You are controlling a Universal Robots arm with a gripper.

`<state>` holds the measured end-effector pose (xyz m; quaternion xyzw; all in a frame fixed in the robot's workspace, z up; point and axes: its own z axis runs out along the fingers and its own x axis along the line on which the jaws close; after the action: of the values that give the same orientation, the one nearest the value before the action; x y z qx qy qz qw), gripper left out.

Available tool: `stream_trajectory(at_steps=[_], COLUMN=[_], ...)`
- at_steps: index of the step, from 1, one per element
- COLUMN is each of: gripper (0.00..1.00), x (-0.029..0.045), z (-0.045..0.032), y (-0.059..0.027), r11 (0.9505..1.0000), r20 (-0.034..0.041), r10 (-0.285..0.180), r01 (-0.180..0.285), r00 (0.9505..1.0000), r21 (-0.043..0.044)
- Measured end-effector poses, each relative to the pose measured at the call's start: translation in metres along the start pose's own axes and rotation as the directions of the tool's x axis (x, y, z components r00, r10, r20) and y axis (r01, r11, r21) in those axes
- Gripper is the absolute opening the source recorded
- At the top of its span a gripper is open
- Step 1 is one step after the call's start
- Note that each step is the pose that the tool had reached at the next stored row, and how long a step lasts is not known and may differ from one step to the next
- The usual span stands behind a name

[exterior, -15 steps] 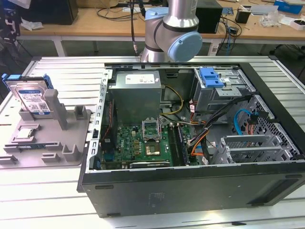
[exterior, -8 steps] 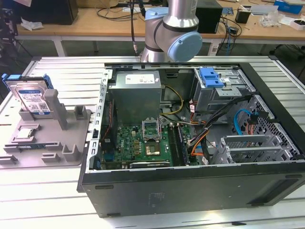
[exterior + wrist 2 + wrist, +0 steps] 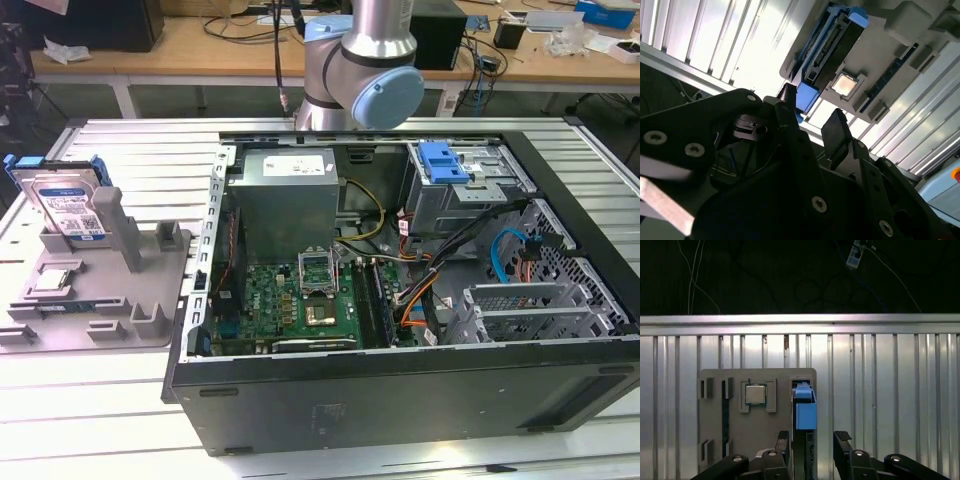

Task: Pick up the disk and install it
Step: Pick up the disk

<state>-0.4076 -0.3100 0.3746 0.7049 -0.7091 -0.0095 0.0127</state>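
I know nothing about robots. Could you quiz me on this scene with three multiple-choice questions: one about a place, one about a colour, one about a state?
1. Where is the flat silver-metal disk with the white label?
A. Inside the open black computer case
B. Standing in the grey plastic holder
C. Flat on the floor

2. What colour are the plastic side rails framing the disk?
A. Red
B. Blue
C. Yellow

3. The black gripper is:
A. Open and empty
B. Shut on the disk
C. Shut on a cable

Answers:
1 B: it stands upright in the holder, outside the case, on the exterior view's left.
2 B: the rails are bright blue.
3 A: both wrist views show a gap between its fingers, which clamp nothing.
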Motion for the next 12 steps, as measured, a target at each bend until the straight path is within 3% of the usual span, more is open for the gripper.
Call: stream_trajectory(at_steps=[2, 12], gripper=[0.48, 0.48], x=[0.0, -0.0001], z=[0.0046, 0.0135], y=[0.0006, 0.0024], r11=[1.0, 1.0], r20=[0.0, 0.0], r10=[-0.001, -0.001], r01=[0.001, 0.001], r00=[1.0, 1.0], r21=[0.0022, 0.0043])
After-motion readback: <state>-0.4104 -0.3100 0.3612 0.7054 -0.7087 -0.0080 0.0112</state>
